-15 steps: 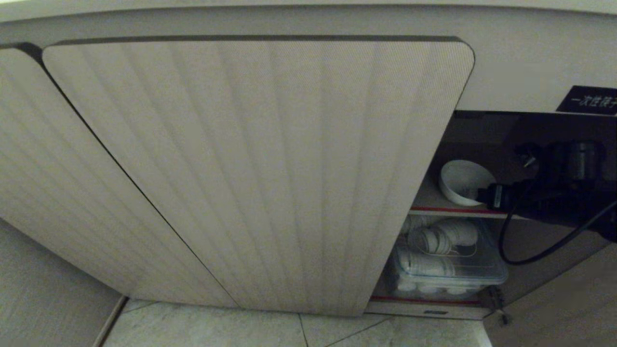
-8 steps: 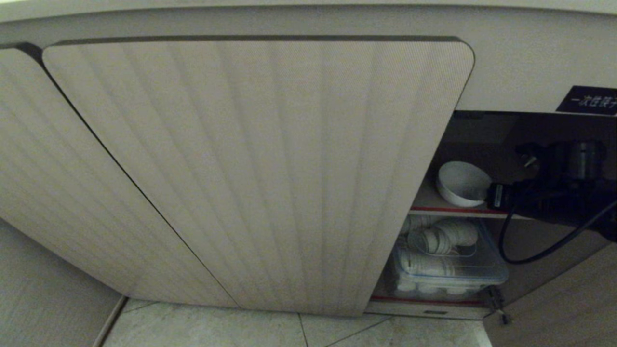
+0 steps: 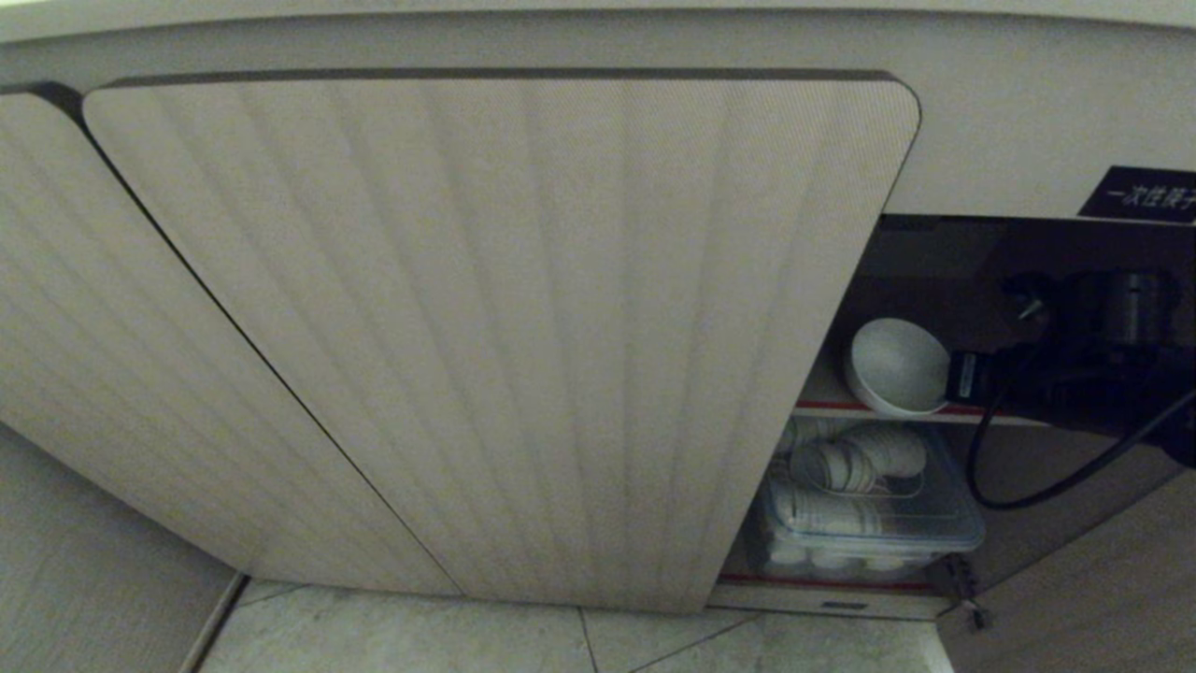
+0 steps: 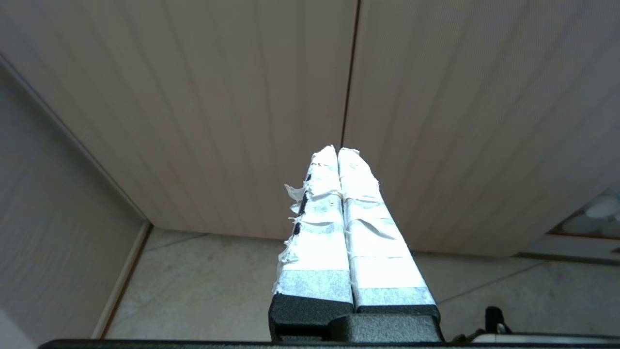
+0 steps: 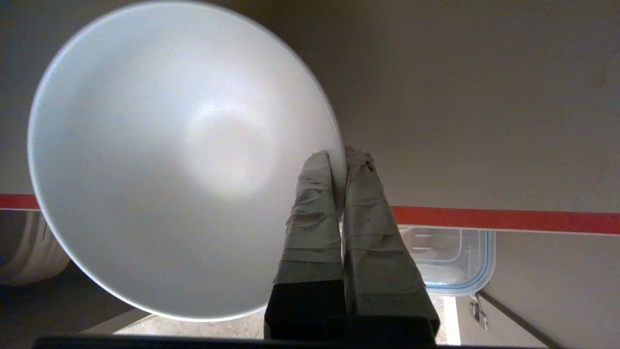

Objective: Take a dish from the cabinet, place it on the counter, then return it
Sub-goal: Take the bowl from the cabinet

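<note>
Bowl (image 3: 897, 365), small, white and glossy, sits at about three o'clock in the head view, tipped so its inside faces outward, at the front edge of the upper shelf (image 3: 827, 388) of the cabinet (image 3: 981, 140). Going from nine o'clock across, two ribbed beige doors (image 3: 486, 327) with rounded corners fill most of that view, both shut side by side with a thin seam between them, and pale floor tiles (image 3: 561, 645) show at six o'clock. Past the door's right edge the cabinet interior opens. Below the bowl, at about four o'clock, a clear lidded plastic box (image 3: 869, 523) holding stacked white ribbed cups lies on the lower shelf, whose front edge is red like the upper one's. A small black label (image 3: 1145, 196) with white characters sits at two o'clock.

Left hand (image 4: 337, 151) hangs before the closed doors, its taped fingers pressed together on nothing.

Right hand (image 5: 339, 155) reaches in from three o'clock, a black cable looping beneath its arm. Its taped fingers (image 5: 312, 203) are clenched on the bowl's rim, one inside the wall and one outside. In the right wrist view the bowl hides part of the shelf's red edge.
</note>
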Controlling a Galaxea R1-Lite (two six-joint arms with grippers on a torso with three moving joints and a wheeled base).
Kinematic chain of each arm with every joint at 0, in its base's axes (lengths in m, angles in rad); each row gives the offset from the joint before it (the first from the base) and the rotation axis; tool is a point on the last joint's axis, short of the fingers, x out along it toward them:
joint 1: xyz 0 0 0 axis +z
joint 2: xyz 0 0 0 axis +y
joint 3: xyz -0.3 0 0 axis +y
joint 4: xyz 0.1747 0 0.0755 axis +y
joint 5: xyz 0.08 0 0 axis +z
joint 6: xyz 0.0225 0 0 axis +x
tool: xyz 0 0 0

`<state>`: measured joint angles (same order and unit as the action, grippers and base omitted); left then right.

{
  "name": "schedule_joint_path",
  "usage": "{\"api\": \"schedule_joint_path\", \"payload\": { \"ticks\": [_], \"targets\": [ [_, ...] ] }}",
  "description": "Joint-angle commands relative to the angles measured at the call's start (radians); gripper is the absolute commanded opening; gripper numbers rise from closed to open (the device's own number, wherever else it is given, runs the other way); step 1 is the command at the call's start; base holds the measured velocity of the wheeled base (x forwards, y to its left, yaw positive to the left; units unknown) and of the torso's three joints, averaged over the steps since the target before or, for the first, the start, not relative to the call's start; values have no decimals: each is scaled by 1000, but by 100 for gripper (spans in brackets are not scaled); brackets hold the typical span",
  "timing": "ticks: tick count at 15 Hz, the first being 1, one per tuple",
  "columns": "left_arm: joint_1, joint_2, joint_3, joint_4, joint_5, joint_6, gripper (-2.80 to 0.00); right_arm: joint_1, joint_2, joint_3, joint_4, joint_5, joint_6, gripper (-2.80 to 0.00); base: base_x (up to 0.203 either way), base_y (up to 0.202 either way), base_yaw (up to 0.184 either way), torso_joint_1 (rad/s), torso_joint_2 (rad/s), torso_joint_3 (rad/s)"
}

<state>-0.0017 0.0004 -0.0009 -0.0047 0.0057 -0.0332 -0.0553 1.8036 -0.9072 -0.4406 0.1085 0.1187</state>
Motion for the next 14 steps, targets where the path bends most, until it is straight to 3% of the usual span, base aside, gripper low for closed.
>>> {"api": "schedule_joint_path", "payload": {
  "ticks": [1,14],
  "targets": [
    [0,0,0,0,0,-1,-280,0,-1,4,-1,0,-1,-280,0,0,0,0,0,0],
    [0,0,-1,0,0,-1,-280,0,-46,86,-84,2,28,-280,0,0,0,0,0,0]
  ]
}}
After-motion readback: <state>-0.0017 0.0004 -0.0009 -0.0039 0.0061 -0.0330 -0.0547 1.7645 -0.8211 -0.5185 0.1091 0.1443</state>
